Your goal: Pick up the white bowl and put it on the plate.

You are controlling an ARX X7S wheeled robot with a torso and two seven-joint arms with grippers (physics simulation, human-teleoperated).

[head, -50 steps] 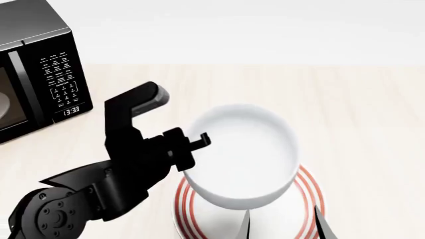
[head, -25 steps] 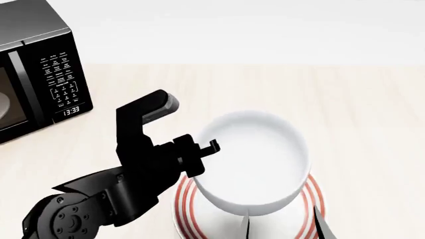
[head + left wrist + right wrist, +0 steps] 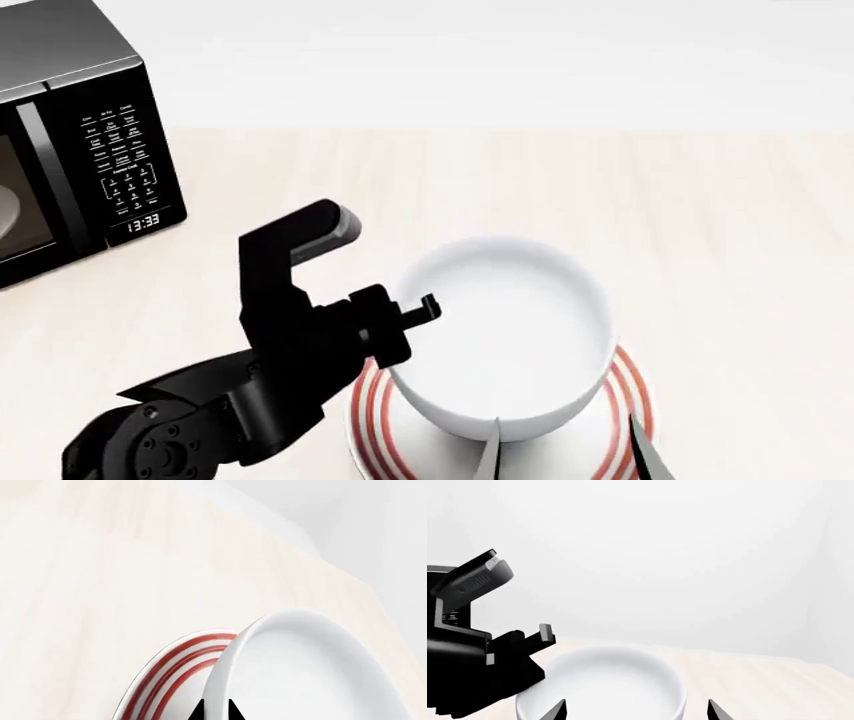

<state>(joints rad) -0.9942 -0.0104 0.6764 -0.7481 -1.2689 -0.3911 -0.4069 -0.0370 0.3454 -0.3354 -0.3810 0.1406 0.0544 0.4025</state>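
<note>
The white bowl is over the red-ringed plate, covering most of it; I cannot tell whether it touches the plate. My left gripper is shut on the bowl's left rim. In the left wrist view its two dark tips pinch the rim of the bowl, with the plate beneath. My right gripper is open and empty at the near edge of the plate; in its wrist view its tips straddle the bowl without touching it.
A black microwave with a keypad and clock stands at the back left of the light wooden table. The left arm crosses the table's near left. A white wall lies behind.
The left gripper has carried the bowl a little to the right and down, so it sits lower over the plate. The right gripper has stayed put.
</note>
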